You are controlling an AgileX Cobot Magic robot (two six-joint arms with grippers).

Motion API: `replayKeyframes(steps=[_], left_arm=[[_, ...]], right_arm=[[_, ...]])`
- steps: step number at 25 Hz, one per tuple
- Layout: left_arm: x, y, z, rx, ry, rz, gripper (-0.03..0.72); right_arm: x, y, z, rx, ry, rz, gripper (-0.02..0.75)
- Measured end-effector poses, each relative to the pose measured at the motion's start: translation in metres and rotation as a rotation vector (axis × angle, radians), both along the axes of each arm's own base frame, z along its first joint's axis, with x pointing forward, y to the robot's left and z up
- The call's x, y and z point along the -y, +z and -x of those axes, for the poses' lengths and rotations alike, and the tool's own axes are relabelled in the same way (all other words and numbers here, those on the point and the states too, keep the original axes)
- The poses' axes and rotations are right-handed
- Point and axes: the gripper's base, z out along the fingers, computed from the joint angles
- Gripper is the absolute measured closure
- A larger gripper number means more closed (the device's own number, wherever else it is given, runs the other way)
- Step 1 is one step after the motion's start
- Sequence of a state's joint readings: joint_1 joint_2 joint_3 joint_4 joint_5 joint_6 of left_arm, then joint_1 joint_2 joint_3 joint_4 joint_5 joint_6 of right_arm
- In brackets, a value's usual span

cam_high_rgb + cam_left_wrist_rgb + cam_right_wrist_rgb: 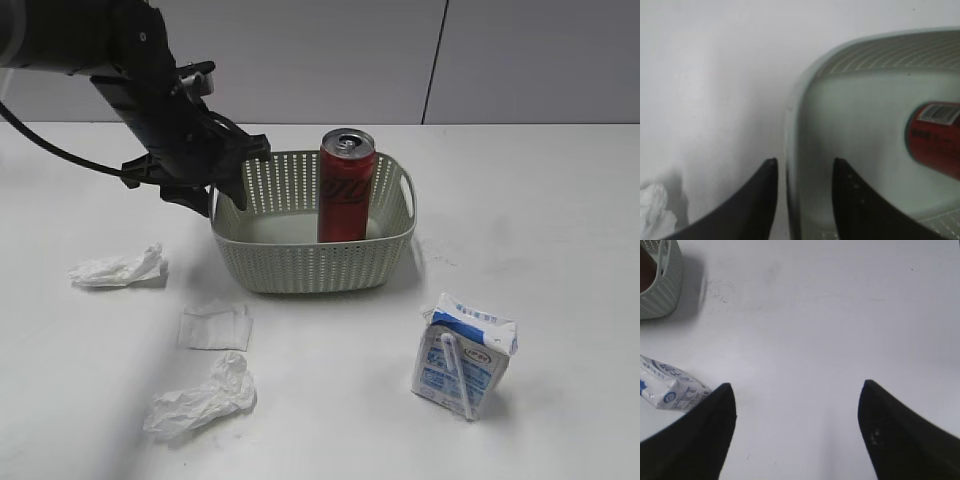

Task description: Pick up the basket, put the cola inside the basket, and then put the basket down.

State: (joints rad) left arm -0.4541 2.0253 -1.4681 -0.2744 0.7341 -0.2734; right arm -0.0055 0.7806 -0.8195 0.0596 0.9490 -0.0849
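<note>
Two black fingers of the left gripper [802, 167] straddle the left rim of the sage-green basket [300, 268], one outside the wall and one inside, though whether they actually press on the rim cannot be told. The basket sits on the white table [540, 200] with the red cola [345, 187] standing upright inside it. Off to the right, the right gripper [796, 390] hangs above bare tabletop with its jaws spread wide, near a milk carton [463, 357], while crumpled tissues [200, 398] lie left of the basket.

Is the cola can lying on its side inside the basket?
No, the cola can stands upright inside the basket, with its silver top facing up.
</note>
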Motion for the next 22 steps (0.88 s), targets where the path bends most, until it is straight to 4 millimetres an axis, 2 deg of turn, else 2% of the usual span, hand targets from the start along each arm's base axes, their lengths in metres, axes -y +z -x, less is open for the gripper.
replayKeyframes(steps=[4, 6, 9, 11, 17, 22], left_arm=[[0.001, 0.001, 0.0, -0.001, 0.005, 0.009, 0.143], [0.0, 0.006, 0.001, 0.007, -0.001, 0.019, 0.079], [-0.008, 0.024, -0.001, 0.045, -0.01, 0.031, 0.034], [-0.02, 0.046, -0.005, 0.096, 0.0, 0.046, 0.025], [-0.087, 0.117, -0.013, 0.247, 0.038, 0.039, 0.026], [-0.156, 0.153, 0.0, 0.286, 0.064, -0.05, 0.034]], right_arm=[[0.0, -0.023, 0.034, 0.067, -0.002, 0.0, 0.164], [0.0, -0.037, 0.05, 0.091, -0.003, -0.001, 0.164], [0.0, -0.053, 0.069, 0.129, -0.003, -0.001, 0.164], [-0.001, -0.063, 0.079, 0.154, -0.002, -0.003, 0.164], [-0.001, -0.073, 0.103, 0.242, 0.0, -0.004, 0.164], [-0.001, -0.072, 0.118, 0.338, 0.001, -0.006, 0.164]])
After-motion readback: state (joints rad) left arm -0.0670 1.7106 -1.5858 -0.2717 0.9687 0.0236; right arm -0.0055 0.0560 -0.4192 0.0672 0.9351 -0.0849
